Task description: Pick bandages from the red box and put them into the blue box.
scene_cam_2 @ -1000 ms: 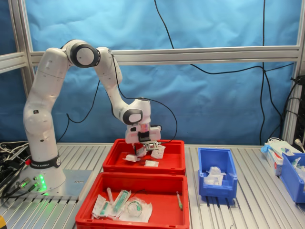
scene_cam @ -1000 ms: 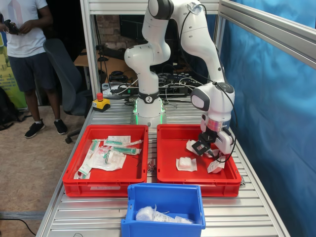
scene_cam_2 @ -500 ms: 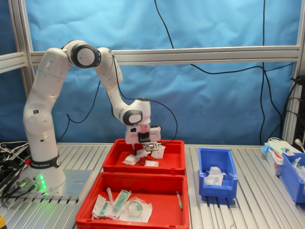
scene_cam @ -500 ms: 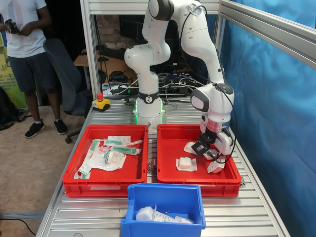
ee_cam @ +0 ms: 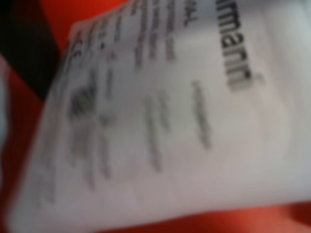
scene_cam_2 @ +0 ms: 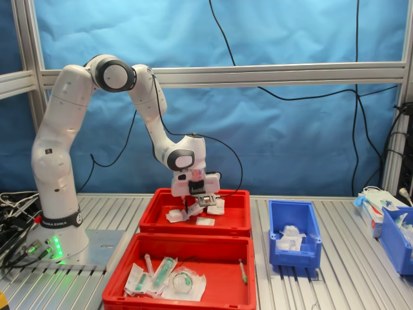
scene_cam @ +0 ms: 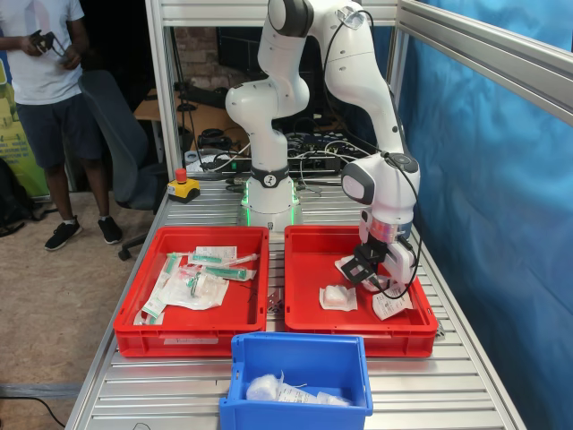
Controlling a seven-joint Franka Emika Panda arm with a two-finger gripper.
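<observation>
First exterior view: the gripper (scene_cam: 362,269) hangs low inside the red box (scene_cam: 309,327), over bandages (scene_cam: 338,297); the blue box (scene_cam: 295,399) sits nearest the camera.

Wrist view: a blurred printed bandage packet (ee_cam: 170,121) fills the frame; I cannot tell whether the fingers grip it.

Second exterior view: the gripper (scene_cam_2: 195,204) stands among bandages (scene_cam_2: 175,216). A straight lift, clearing the rim before crossing to the blue box (scene_cam_2: 294,253), seems best.

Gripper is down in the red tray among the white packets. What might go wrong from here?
1. The gripper sits low in the wide shallow red plastic tray among several loose white squarish packets; it may pinch two or nudge neighbours.
2. The wrist view shows only a blurred printed packet face, so grasp alignment cannot be checked there.
</observation>
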